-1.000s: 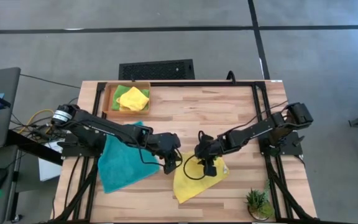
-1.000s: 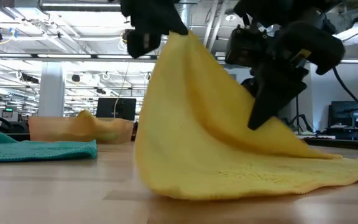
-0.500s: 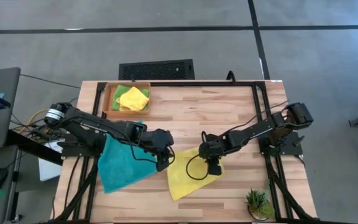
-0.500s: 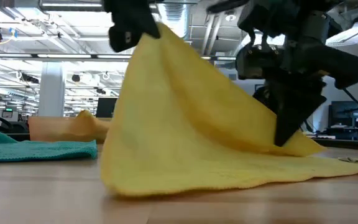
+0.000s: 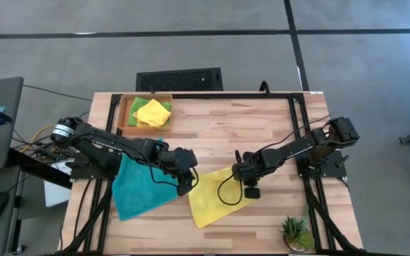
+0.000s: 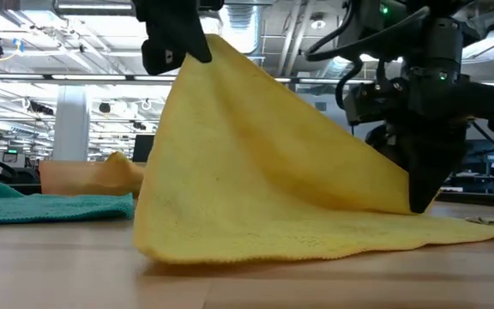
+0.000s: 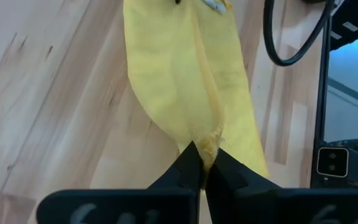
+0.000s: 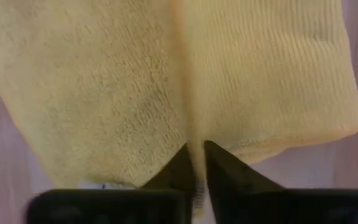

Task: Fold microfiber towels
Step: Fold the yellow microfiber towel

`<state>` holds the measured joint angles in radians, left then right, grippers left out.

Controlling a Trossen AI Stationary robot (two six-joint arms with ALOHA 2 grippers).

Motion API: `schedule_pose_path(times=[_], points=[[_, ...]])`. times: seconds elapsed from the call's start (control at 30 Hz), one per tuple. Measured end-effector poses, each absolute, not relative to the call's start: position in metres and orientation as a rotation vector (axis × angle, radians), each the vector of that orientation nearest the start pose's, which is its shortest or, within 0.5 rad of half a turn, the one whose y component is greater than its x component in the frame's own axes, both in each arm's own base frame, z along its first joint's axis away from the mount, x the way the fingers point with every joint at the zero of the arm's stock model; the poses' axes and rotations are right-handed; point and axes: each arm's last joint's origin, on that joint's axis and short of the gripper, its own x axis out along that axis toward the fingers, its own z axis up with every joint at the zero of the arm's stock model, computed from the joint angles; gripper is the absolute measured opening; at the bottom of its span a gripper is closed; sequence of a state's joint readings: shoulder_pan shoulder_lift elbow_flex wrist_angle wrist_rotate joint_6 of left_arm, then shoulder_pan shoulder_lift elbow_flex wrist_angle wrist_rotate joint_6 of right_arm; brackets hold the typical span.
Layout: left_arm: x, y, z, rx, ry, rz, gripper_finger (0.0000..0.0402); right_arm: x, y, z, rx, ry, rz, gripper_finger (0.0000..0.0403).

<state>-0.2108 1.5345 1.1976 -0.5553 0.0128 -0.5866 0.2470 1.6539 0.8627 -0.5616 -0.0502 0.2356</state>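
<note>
Yellow towel (image 5: 216, 198) stretched between arms, left pincer (image 5: 184, 186) pinching raised corner, right pincer (image 5: 250, 190) pinching low corner.

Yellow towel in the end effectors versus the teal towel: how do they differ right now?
The yellow towel is pinched by the left end effector and right end effector, with one corner raised; the teal towel lies flat and unheld. The yellow sits mid-table, the teal toward the left edge. Both touch the table.

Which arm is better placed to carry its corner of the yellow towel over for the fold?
Probably the left: the left gripper holds its corner of the yellow towel raised high, while the right gripper pins its corner low near the table.
</note>
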Motion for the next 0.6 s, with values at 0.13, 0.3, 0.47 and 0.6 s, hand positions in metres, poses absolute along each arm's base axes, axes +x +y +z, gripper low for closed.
schedule_pose_path(times=[0.13, 0.3, 0.47, 0.6], points=[[0.314, -0.07, 0.264, -0.461, 0.95, 0.069, 0.0, 0.268, 0.069, 0.144, 0.057, 1.412, 0.082, 0.0011], [0.309, -0.08, 0.263, -0.474, 0.98, 0.073, 0.0, 0.267, 0.073, 0.159, -0.003, 1.488, 0.101, 0.0011], [0.306, -0.095, 0.254, -0.473, 1.035, 0.062, 0.0, 0.269, 0.082, 0.172, -0.067, 1.505, 0.158, 0.001], [0.309, -0.109, 0.243, -0.474, 1.071, 0.045, 0.0, 0.269, 0.089, 0.178, -0.078, 1.507, 0.181, 0.0005]])
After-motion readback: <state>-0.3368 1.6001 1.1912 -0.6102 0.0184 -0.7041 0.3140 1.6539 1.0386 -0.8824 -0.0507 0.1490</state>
